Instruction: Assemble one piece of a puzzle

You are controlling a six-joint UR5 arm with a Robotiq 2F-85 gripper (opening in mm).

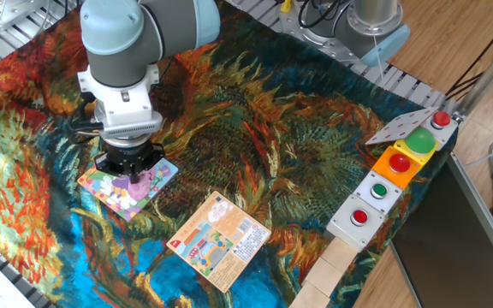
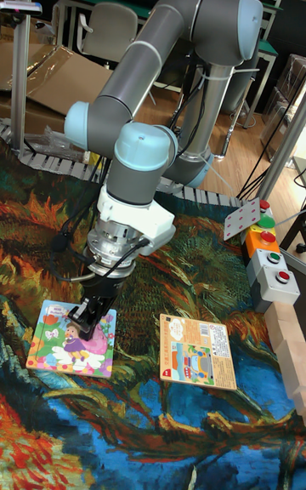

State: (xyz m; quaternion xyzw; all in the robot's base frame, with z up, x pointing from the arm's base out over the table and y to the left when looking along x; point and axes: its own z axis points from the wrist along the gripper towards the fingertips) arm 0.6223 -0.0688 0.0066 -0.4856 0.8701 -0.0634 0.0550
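The puzzle (image 1: 108,190) lies flat on the painted cloth at the left: a square board with a light-blue edge and a girl in purple and pink (image 2: 59,344). My gripper (image 1: 132,174) points straight down onto the board's right part, its black fingertips at or just above the surface (image 2: 93,318). The fingers stand close together. The piece does not show as a separate thing; the fingers and the wrist hide the spot beneath them, so I cannot tell whether anything is held.
An orange-peach printed card (image 1: 221,238) lies to the right of the board. A row of button boxes (image 1: 383,184) and wooden blocks (image 1: 332,267) lines the right edge. A tilted metal plate (image 1: 399,128) stands behind them.
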